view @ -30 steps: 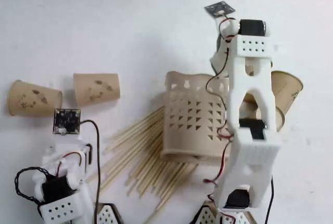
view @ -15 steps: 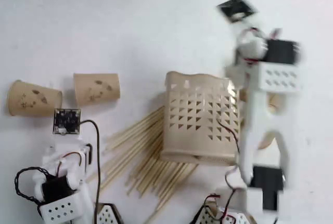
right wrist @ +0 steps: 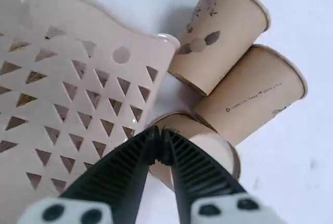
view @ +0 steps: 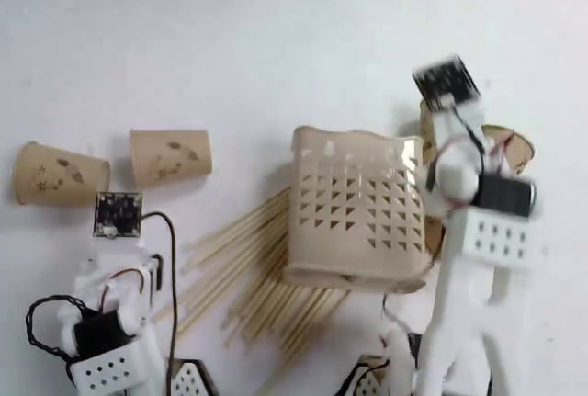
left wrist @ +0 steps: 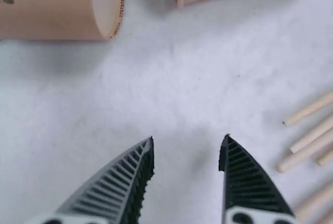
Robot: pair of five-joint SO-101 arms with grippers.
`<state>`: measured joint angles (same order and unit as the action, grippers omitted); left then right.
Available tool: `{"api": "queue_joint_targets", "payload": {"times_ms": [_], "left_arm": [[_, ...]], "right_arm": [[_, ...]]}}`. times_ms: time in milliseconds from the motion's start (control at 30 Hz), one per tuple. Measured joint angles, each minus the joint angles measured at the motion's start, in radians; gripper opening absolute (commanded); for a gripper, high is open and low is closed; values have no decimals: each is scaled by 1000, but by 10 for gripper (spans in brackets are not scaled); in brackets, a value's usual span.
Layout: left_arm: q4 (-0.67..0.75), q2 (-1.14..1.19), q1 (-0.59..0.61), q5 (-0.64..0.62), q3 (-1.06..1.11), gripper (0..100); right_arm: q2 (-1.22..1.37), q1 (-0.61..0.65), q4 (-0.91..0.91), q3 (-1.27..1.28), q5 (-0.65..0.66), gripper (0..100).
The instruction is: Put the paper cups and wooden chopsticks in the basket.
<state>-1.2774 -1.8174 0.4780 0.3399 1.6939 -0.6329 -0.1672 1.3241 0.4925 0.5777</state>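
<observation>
Nothing looks packed yet, by my reckoning. Closest to the arm bases, the left gripper [left wrist: 188,141] hangs over bare desk [view: 230,56] with its jaws spread and nothing between them. Just past it the wooden chopsticks [view: 243,263] lie fanned loose on the desk, some ends running under the basket [view: 354,203]. Beyond the left gripper, 2 paper cups [view: 172,157] lie on their sides, well apart from the basket. On the basket's other side, 3 more cups lie clustered beside its wall, outside it. So all 5 cups and every chopstick are left to do; I cannot see into the basket.

The right wrist view gives what the high view hides behind the arm. The right gripper [right wrist: 158,133] has its jaws pressed together, tips at the rim of the nearest cup [right wrist: 210,148], with 2 others touching beyond it. Whether the rim is nipped I cannot tell. The high view in turn lays out both groups of cups and the chopsticks around the basket at once.
</observation>
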Motion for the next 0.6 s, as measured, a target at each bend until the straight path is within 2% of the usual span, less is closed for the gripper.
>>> {"api": "queue_joint_targets", "payload": {"times_ms": [200, 333, 400, 500, 600], "left_arm": [[32, 0, 0, 0, 0, 214], [186, 0, 6, 6, 0, 211], [275, 0, 5, 54, 0, 211], [333, 0, -68, 149, -44, 211], [328, 2, -140, 135, -173, 211]], "right_arm": [[-278, -31, -166, 410, 0, 18], [-399, -46, -184, 578, 2, 18], [-453, -49, -187, 637, 0, 18], [-540, -81, -203, 715, 0, 18], [-621, -135, -213, 796, 0, 18]]}}
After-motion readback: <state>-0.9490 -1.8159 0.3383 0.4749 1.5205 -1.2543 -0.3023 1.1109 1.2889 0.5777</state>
